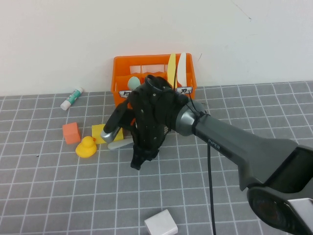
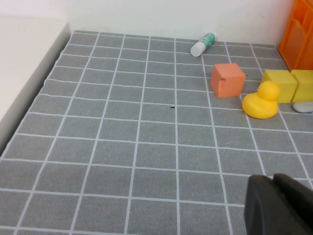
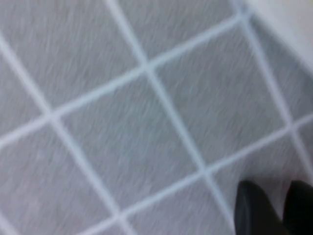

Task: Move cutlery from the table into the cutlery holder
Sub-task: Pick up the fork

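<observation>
The orange cutlery holder [image 1: 146,66] stands at the back of the tiled table [image 1: 49,196]. A yellow knife [image 1: 171,66] and a white knife [image 1: 182,66] stand upright in it, and a mint-green spoon [image 1: 133,82] sits in a left compartment. The grey-green fork [image 1: 119,144] lies on the table in front of the holder, partly hidden by my right arm; its end shows in the left wrist view [image 2: 303,106]. My right gripper [image 1: 137,163] points down close over the tiles just right of the fork, with a narrow gap and nothing held [image 3: 279,196]. My left gripper [image 2: 274,178] is shut and empty, well above the table's left side.
A yellow duck [image 1: 86,147], an orange cube [image 1: 71,132] and a yellow cube [image 1: 100,133] sit just left of the fork. A white tube [image 1: 72,98] lies by the back wall. A small white box [image 1: 161,224] sits near the front edge.
</observation>
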{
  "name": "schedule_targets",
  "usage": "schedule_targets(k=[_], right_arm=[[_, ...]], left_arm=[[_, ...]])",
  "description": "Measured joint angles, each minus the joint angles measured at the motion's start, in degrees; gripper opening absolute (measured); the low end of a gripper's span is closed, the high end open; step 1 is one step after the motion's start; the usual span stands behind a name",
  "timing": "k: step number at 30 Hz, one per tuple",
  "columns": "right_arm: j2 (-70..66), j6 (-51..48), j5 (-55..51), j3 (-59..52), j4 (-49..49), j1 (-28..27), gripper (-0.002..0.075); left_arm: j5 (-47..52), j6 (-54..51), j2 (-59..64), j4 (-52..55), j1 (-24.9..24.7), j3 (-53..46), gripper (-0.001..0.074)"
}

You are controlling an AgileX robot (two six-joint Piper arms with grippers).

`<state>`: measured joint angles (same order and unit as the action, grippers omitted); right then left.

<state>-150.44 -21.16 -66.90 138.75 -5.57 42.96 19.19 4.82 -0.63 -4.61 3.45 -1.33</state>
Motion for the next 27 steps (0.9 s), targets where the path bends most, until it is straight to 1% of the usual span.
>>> schedule_targets(k=[3,8,12,17,22,27], right_arm=[[0.91,-2.61,-2.06,0.00,0.93,0.39,0.0146],[3.63,-13.84,-3.33,0.00,8.48,1.34,0.0146],[5.35,-16.85,-3.45,0.00,11.51,2.22,0.0146],[7.11,-18.07,-3.54,0.00,10.86,3.51,0.0146],[7.40,-20.90,-3.57,0.00,4.64,4.66,0.0145],[7.40,-21.42,-2.40,0.00,2.69,5.05,0.0146]], left_arm=[[0.00,0.00,0.00,0.00,0.00,0.00,-0.0001],[0.00,0.00,0.00,0.00,0.00,0.00,-0.0001],[0.00,0.00,0.00,0.00,0.00,0.00,-0.0001],[0.00,0.23,0.00,0.00,0.00,0.00,-0.0001],[0.00,0.23,0.00,0.00,0.00,0.00,-0.0001],[0.00,0.23,0.00,0.00,0.00,0.00,-0.0001]])
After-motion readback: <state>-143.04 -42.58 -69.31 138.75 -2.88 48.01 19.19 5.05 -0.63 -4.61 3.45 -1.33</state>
